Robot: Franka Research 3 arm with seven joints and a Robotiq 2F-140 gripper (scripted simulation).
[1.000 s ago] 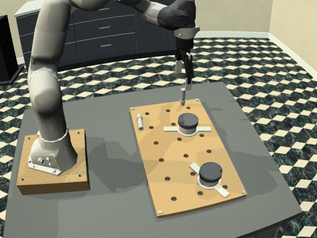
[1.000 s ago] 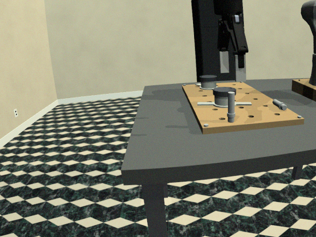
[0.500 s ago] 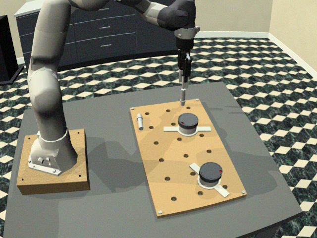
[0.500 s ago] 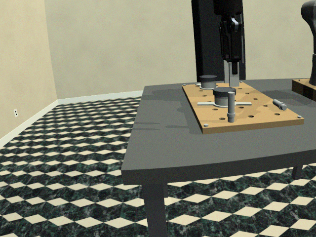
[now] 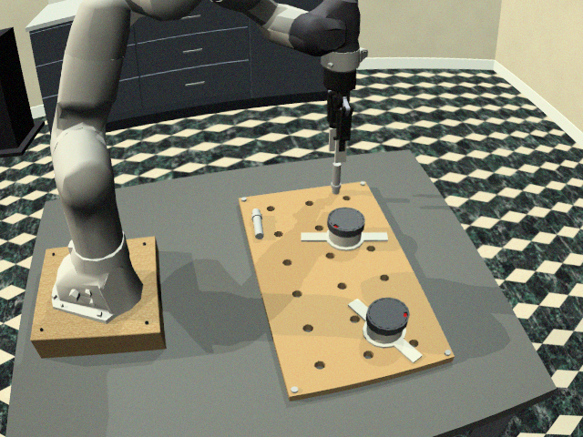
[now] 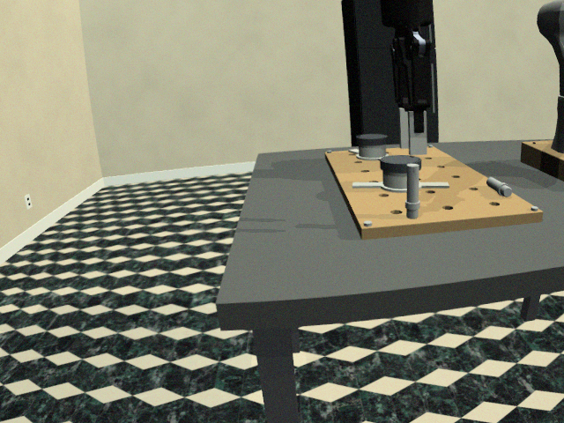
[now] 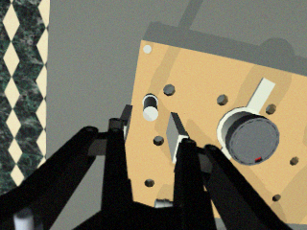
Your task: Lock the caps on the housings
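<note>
- Had an empty gripper (image 5: 336,152) (image 6: 411,149) (image 7: 150,119), part open.
- Saw both caps (image 5: 345,218) (image 6: 399,162) (image 7: 254,139) on upright housings (image 5: 344,238) (image 6: 395,179) (image 7: 233,128).
- Might have bumped the standing peg (image 5: 336,174) (image 6: 411,186) (image 7: 150,112) by going low.
- Might have tipped housings by twisting too hard.

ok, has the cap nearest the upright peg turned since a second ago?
No. In the top view, that cap keeps its red mark at the same spot, above the left-hand side of the pale bar.
</note>
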